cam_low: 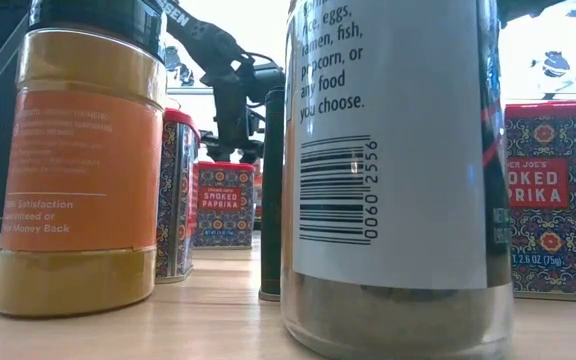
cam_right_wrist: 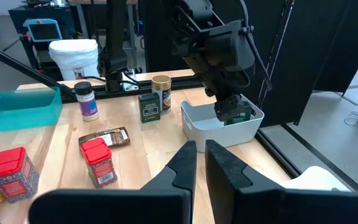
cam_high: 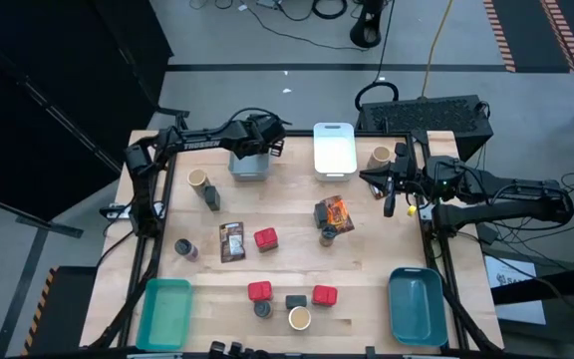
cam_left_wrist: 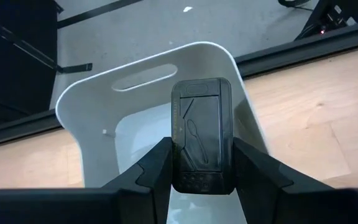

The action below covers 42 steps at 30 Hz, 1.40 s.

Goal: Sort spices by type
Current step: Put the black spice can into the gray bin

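Observation:
My left gripper (cam_left_wrist: 202,149) is shut on a dark green tin (cam_left_wrist: 202,134) with a black embossed lid, over the grey-white bin (cam_high: 249,163) at the table's far left. The right wrist view shows the tin (cam_right_wrist: 236,114) at the level of the bin's rim (cam_right_wrist: 194,115). My right gripper (cam_right_wrist: 201,149) waits shut and empty above the table's right side. Red tins (cam_high: 265,238), dark jars (cam_high: 185,248), tan-topped jars (cam_high: 198,179), another dark tin (cam_high: 212,196) and printed packets (cam_high: 232,241) stand or lie on the table. My left gripper pinches the dark tin between its two fingers, one on each long side (cam_left_wrist: 174,155). The fingers (cam_left_wrist: 157,171) slant down from the table's left. The tin is lifted, its lid facing the wrist camera. Whether its lower end touches the bin's floor is hidden.
A white bin (cam_high: 334,150) stands right of the grey one, a teal bin (cam_high: 164,312) at the near left, a blue bin (cam_high: 417,304) at the near right. More red tins (cam_high: 325,295) and jars (cam_high: 300,319) cluster at the near middle.

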Tool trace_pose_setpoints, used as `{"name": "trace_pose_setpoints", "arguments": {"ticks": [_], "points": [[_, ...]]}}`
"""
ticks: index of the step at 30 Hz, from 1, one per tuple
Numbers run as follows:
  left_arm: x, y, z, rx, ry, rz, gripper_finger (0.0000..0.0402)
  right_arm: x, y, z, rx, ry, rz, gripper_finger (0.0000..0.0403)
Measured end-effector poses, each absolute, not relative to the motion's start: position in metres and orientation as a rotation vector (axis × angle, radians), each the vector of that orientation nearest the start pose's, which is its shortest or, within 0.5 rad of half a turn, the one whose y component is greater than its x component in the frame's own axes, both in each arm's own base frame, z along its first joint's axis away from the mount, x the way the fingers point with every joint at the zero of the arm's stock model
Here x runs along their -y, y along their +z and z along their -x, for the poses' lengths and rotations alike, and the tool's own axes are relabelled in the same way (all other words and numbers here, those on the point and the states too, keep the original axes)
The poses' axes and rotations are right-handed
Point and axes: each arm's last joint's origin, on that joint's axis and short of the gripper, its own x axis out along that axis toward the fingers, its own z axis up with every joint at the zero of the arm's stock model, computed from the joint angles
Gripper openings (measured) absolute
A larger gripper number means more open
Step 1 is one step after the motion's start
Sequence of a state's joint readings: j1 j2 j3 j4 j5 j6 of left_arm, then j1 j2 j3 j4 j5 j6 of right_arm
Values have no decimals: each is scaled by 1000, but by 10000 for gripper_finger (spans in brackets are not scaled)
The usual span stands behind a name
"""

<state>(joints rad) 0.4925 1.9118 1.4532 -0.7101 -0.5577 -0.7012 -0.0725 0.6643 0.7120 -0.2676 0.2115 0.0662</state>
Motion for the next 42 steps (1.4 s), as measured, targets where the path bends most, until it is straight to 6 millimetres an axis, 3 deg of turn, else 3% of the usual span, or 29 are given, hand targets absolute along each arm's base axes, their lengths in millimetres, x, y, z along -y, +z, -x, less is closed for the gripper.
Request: {"name": "trace_pose_setpoints", "arguments": {"ticks": [42], "points": [[-204,210,-339,-821,1307,496,144,17,317,-147,-211,-290,-47,18]]}}
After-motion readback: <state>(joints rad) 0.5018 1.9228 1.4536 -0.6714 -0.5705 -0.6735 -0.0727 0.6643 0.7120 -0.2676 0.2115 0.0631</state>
